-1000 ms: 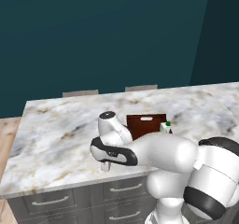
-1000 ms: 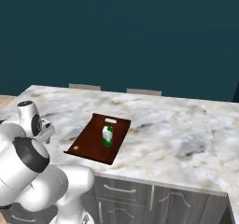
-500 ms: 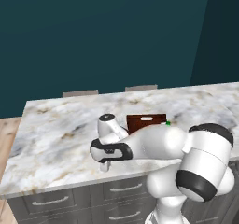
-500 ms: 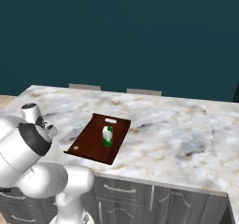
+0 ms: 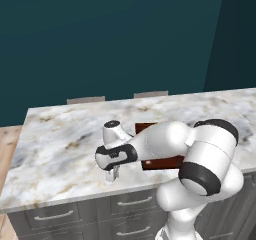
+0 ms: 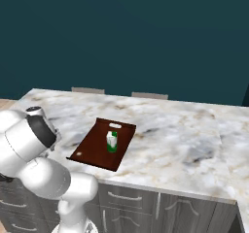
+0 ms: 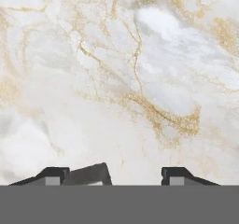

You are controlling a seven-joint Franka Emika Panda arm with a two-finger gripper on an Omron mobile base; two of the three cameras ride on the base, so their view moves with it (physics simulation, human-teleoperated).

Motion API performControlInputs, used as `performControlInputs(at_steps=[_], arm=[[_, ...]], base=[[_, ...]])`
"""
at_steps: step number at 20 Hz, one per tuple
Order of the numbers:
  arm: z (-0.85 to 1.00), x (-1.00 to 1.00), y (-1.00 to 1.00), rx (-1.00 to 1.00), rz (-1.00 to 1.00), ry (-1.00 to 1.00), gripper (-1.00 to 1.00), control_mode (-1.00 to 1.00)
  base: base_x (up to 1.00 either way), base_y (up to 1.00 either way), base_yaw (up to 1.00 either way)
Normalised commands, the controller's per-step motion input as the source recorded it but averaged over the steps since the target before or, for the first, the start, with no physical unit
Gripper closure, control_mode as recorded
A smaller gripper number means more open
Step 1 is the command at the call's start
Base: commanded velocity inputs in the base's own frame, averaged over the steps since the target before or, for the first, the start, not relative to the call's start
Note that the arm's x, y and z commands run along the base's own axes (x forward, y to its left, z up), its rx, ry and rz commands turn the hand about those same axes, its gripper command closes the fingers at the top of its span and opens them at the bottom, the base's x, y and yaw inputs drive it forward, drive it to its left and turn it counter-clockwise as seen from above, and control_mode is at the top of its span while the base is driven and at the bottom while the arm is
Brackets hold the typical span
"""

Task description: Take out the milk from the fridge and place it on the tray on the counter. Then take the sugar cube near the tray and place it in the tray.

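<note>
The milk (image 6: 112, 141), a small green and white carton, stands upright on the dark reddish-brown tray (image 6: 92, 152) lying on the marbled counter (image 6: 185, 130). In the left base view my arm covers most of the tray (image 5: 150, 129) and hides the milk. My gripper (image 5: 113, 174) points straight down just above the counter (image 5: 60, 134), left of the tray and near the front edge. In the hand view its fingertips (image 7: 136, 176) stand apart over bare marble (image 7: 116, 78), and a small dark grey block shows between them. The sugar cube is hidden. The fridge is out of view.
Two grey chair backs (image 5: 86, 100) (image 5: 151, 94) rise behind the counter's far edge, before a dark teal wall. Dark grey drawers with silver handles (image 5: 130, 202) run under the front edge. Wooden floor (image 5: 7, 144) shows at the left.
The hand has sunk a little towards the counter left of the tray, and the arm's elbow has risen. Milk and tray have not moved.
</note>
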Motion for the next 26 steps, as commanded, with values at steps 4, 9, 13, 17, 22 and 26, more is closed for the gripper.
performControlInputs(at_steps=[4,9,13,17,22,26], arm=[[-0.19,0.0,0.0,0.0,0.0,0.0,1.0,-1.0],[-0.16,0.0,0.0,0.0,0.0,0.0,1.0,-1.0],[0.14,-0.14,0.0,0.0,-0.04,0.0,1.0,-1.0],[0.91,-0.18,-0.06,-0.06,-0.06,0.01,1.0,-1.0],[0.6,-0.01,-0.58,-0.09,0.05,-0.01,1.0,-1.0],[0.11,0.26,-0.94,0.02,0.22,0.04,1.0,-1.0]], base=[[0.0,0.0,0.0],[0.0,0.0,0.0],[0.0,0.0,0.0],[0.0,0.0,0.0],[0.0,0.0,0.0],[0.0,0.0,0.0]])
